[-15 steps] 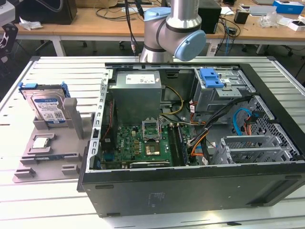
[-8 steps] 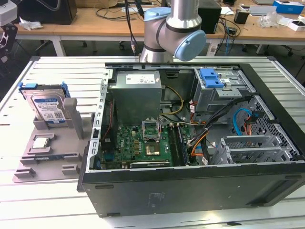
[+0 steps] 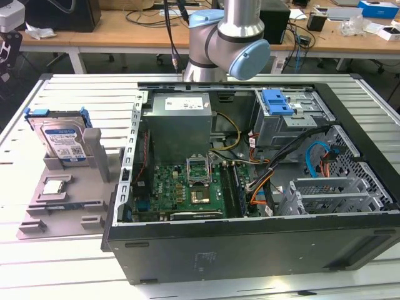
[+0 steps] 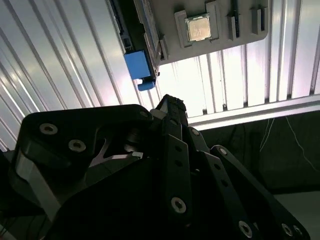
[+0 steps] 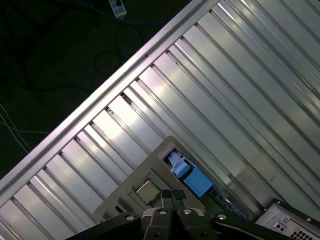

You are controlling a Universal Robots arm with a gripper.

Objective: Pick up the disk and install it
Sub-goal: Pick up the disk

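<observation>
- Over the ribbed aluminium table (image 5: 240,100), in the first wrist view, the gripper (image 5: 173,192) has its two black fingers pressed together with nothing between them; it hangs clear above the grey holder plate (image 5: 117,205).
- At the exterior view's left, the disk (image 3: 62,140) stands propped at a tilt in that holder, apart from the gripper. It is a flat silver slab with a white-and-blue label, and blue plastic rails run along its edges.
- In the second wrist view, one blue rail end (image 4: 137,67) juts past the holder's rim, with bare slats beside and below it.
- Just beside the disk, the square silver processor chip (image 3: 55,186) lies flat in its own recess of the matte grey plate.
- Between the holder and the table's near edge, the grooved metal surface is open.
- To the exterior view's right of the holder sits the open computer case (image 3: 250,250), its black sheet-metal wall close to the plate's edge.
- Inside the case lie a green motherboard (image 3: 187,187), a grey power supply box (image 3: 178,119) and a grey metal cage (image 3: 294,122) with a blue latch (image 3: 278,103).
- Behind the case's far wall rises the arm (image 3: 231,37), smooth silver tubing with pale blue caps.
</observation>
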